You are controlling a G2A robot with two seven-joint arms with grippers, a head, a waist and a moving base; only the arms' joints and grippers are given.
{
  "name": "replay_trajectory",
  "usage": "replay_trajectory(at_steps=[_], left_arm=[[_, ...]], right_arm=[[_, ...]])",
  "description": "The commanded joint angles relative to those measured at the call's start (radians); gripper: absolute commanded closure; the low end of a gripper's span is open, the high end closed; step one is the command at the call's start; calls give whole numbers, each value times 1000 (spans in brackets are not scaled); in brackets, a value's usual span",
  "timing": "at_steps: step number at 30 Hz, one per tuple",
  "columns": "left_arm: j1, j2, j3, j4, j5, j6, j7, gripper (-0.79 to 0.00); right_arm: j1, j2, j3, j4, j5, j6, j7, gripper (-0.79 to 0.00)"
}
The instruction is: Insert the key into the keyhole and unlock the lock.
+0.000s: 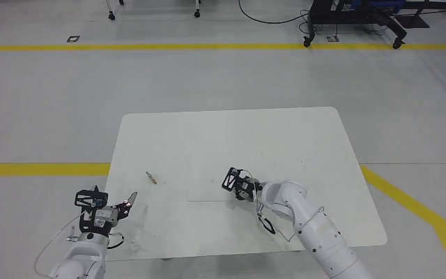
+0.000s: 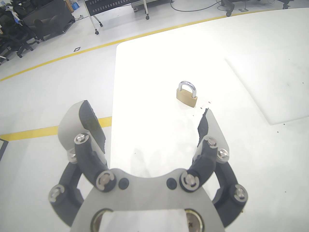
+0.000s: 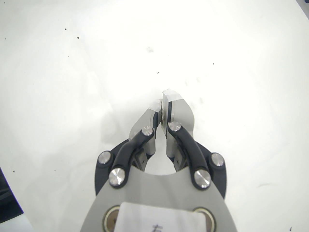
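Observation:
A small brass padlock (image 1: 151,177) with a silver shackle lies on the white table (image 1: 244,139), left of the middle. In the left wrist view the padlock (image 2: 186,97) rests a short way ahead of my left gripper (image 2: 144,109), which is open with nothing between its fingers. That left gripper (image 1: 111,199) sits at the table's front left corner. My right gripper (image 1: 232,179) is near the table's middle, low over the surface. Its fingers are shut on a thin metal piece, the key (image 3: 163,112), seen edge-on between the pads of the right gripper (image 3: 161,97).
A thin white sheet (image 2: 265,78) covers the middle of the table; its edge forms a faint line (image 1: 209,201). Small dark specks dot the surface. Yellow floor lines and wheeled carts lie beyond the far edge.

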Motion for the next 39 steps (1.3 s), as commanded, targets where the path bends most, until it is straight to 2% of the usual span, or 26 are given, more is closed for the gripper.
replay_trajectory(at_steps=[1,12,16,19,24,27,30,39], left_arm=[[0,0,0,0,0,0,0,-785],[0,0,0,0,0,0,0,-785],[0,0,0,0,0,0,0,-785],[0,0,0,0,0,0,0,-785],[0,0,0,0,0,0,0,-785],[0,0,0,0,0,0,0,-785],[0,0,0,0,0,0,0,-785],[0,0,0,0,0,0,0,-785]], right_arm=[[-5,2,9,-11,2,-4,-8,0],[-81,27,97,-128,26,-16,-43,0],[-148,39,180,-169,193,-64,-106,0],[-189,51,249,-138,403,-195,-147,0],[-239,70,318,-70,622,-365,-183,0],[-247,83,344,-20,758,-450,-157,0],[-265,104,369,-35,847,-450,-125,0],[-265,104,369,-35,847,-450,-125,0]])
